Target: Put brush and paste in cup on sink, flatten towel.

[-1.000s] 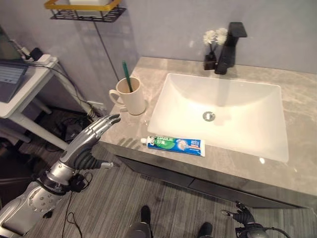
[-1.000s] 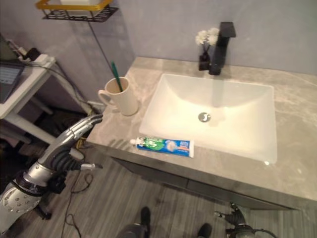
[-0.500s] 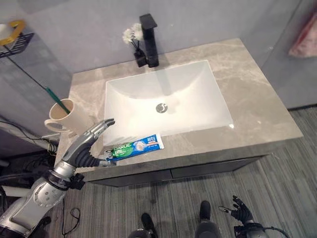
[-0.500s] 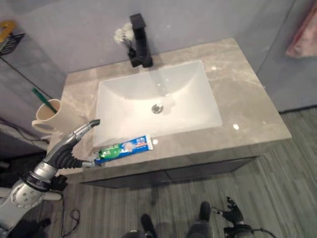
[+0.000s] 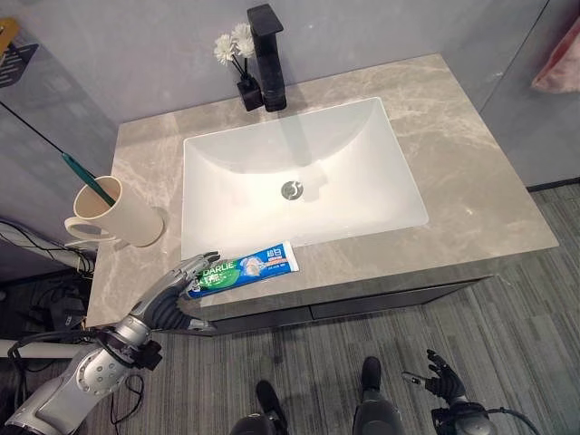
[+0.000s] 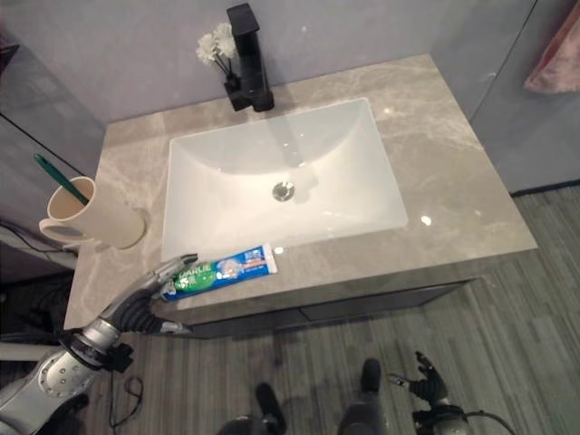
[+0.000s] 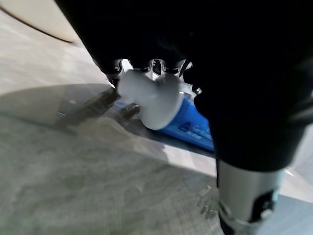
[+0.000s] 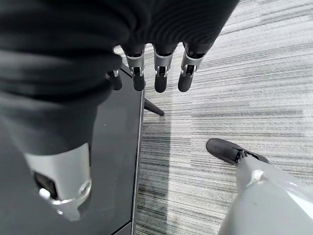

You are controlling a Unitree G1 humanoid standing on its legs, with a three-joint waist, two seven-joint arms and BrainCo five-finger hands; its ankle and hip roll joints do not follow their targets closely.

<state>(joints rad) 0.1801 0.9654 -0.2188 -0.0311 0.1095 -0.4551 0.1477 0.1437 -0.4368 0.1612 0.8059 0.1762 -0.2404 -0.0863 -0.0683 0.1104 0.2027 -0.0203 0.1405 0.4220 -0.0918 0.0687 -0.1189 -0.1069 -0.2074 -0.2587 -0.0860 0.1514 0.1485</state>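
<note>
I count one cup (image 5: 116, 215) on the surface (image 5: 471, 172), with one toothbrush (image 5: 87, 178) standing in it, and one toothpaste tube (image 5: 243, 268) lying at the front edge. There is one basin (image 5: 299, 181), one black tap (image 5: 266, 56), one small vase of white flowers (image 5: 237, 65), and one pink towel (image 5: 558, 68).

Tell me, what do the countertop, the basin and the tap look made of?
Countertop: stone or a stone-look slab, grey-beige with pale veining, slight sheen. Basin: probably glazed ceramic, smooth glossy white. Tap: likely metal, matte black.

Blue-green toothpaste tube (image 5: 243, 268) — cream cup (image 5: 116, 214), veined grey counter (image 5: 471, 172).
</note>
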